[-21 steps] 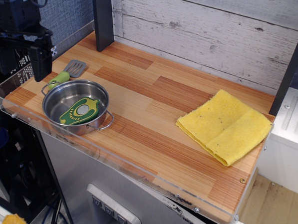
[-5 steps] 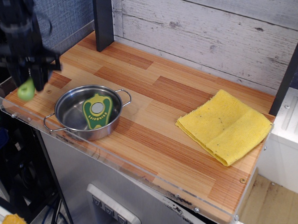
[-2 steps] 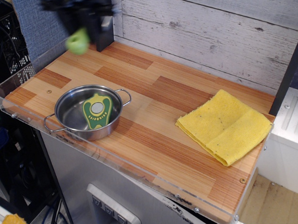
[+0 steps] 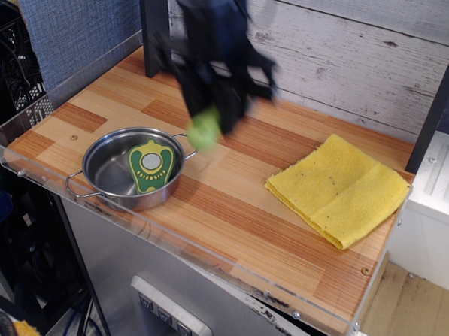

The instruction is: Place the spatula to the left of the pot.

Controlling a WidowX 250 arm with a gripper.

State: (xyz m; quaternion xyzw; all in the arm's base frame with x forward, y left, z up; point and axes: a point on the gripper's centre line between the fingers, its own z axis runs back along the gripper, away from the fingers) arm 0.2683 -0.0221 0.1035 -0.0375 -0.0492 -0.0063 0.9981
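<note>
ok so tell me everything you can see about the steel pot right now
The pot is shallow, round, shiny stainless steel, with two thin wire loop handles. It sits upright near the front left corner of the wooden tabletop. A flat green avocado-shaped toy leans inside against its right wall. The blurred pincer hangs apart from it, to its upper right.

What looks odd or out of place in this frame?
The end effector is motion-blurred above the table, carrying the spatula just right of the pot, though it belongs on the left. An avocado-shaped piece leans inside the pot. The yellow cloth lies neatly folded.
</note>
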